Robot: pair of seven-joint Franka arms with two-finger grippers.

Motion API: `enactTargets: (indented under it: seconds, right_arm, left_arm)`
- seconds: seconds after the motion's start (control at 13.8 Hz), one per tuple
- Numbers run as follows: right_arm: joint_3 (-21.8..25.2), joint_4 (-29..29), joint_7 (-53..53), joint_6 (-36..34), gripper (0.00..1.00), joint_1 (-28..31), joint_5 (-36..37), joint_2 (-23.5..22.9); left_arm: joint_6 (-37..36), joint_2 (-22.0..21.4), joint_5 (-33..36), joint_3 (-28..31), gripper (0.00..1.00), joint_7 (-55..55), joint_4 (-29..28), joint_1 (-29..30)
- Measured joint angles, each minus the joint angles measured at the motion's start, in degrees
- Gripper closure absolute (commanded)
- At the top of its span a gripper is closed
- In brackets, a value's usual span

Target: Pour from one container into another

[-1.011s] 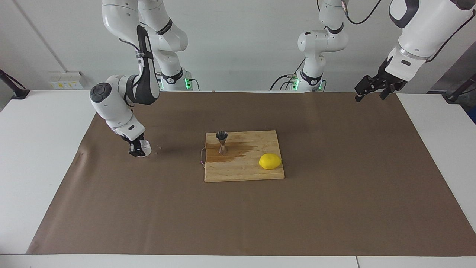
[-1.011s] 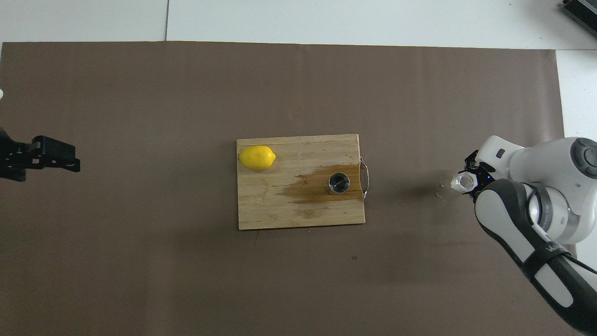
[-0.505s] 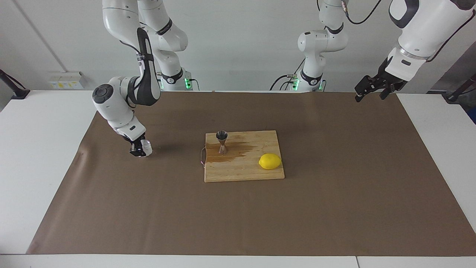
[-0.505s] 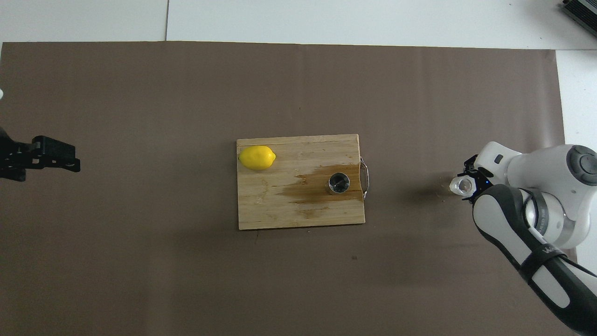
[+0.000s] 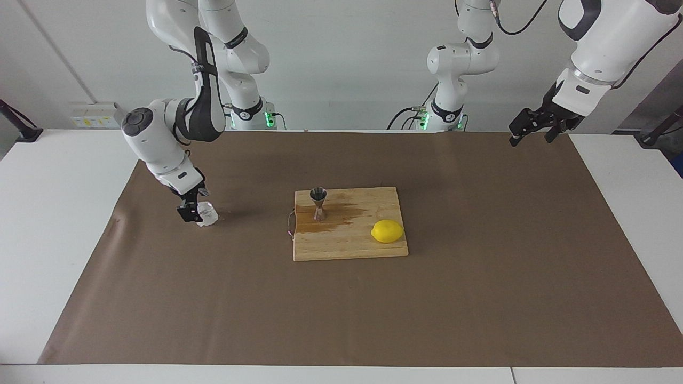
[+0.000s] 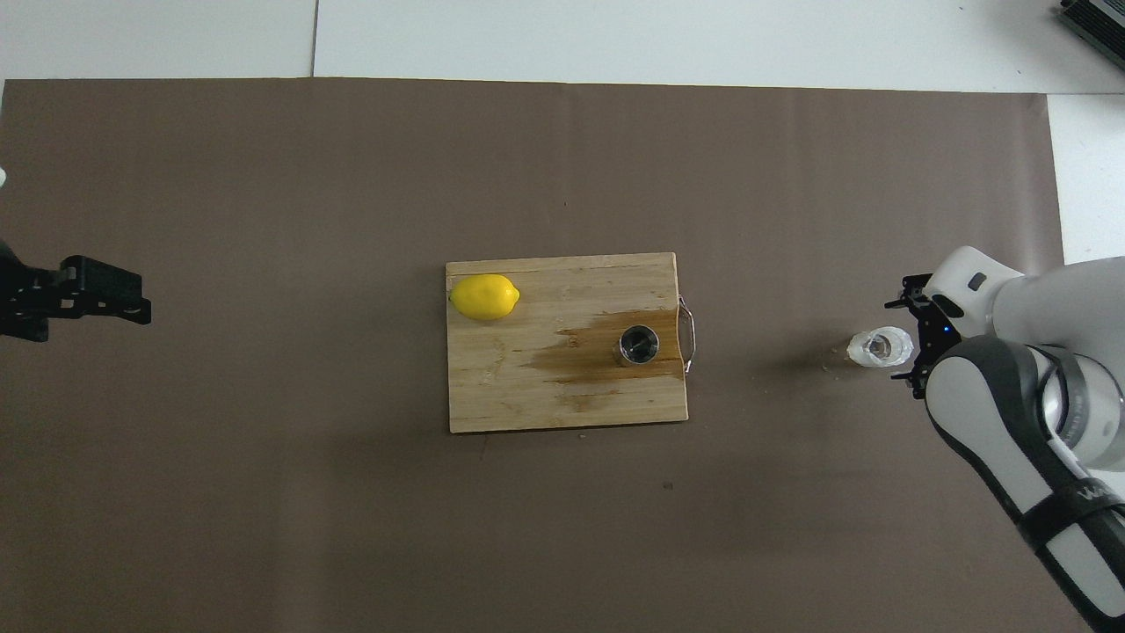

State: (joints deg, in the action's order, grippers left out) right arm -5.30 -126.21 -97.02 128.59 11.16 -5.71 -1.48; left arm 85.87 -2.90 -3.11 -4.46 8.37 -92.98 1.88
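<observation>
The squat clear cup (image 5: 207, 215) (image 6: 879, 346) stands upright on the brown mat toward the right arm's end of the table. My right gripper (image 5: 193, 206) (image 6: 905, 341) hovers low right beside it, open, fingers spread and off the cup. The steel jigger (image 5: 318, 202) (image 6: 639, 345) stands upright on the wooden cutting board (image 5: 363, 246) (image 6: 527, 406), inside a dark wet patch (image 6: 580, 359). My left gripper (image 5: 529, 133) (image 6: 105, 294) waits, raised and open, over the mat's edge at the left arm's end, holding nothing.
A yellow lemon (image 5: 387, 231) (image 6: 484, 297) lies on the board's corner toward the left arm's end. The board has a metal handle (image 6: 688, 338) on the side facing the cup. A few crumbs lie on the mat (image 6: 264, 483) by the cup.
My right gripper went from shut on the cup to open and drew back a little toward its own end of the table. The cup stays on the mat. The left arm has not moved.
</observation>
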Motion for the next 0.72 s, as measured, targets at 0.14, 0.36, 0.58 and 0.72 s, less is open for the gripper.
enactTargets:
  seconds: [0.14,0.36,0.58,0.72]
  right_arm:
    - [-0.17,4.67,9.23,-6.5,0.0,-0.15,0.0,3.4]
    - [-0.52,12.08,25.78,-10.52,0.0,-1.59,0.01,5.13]
    - [-0.7,18.46,41.21,-14.12,0.0,-4.26,0.1,5.01]
    - [-0.73,22.53,50.02,-15.64,0.0,-6.19,1.69,4.98]
  left_arm:
    - [0.0,0.0,0.0,0.0,0.0,0.0,0.0,0.0]
    - [0.0,0.0,0.0,0.0,0.0,0.0,0.0,0.0]
    - [0.0,0.0,0.0,0.0,0.0,0.0,0.0,0.0]
    - [0.0,0.0,0.0,0.0,0.0,0.0,0.0,0.0]
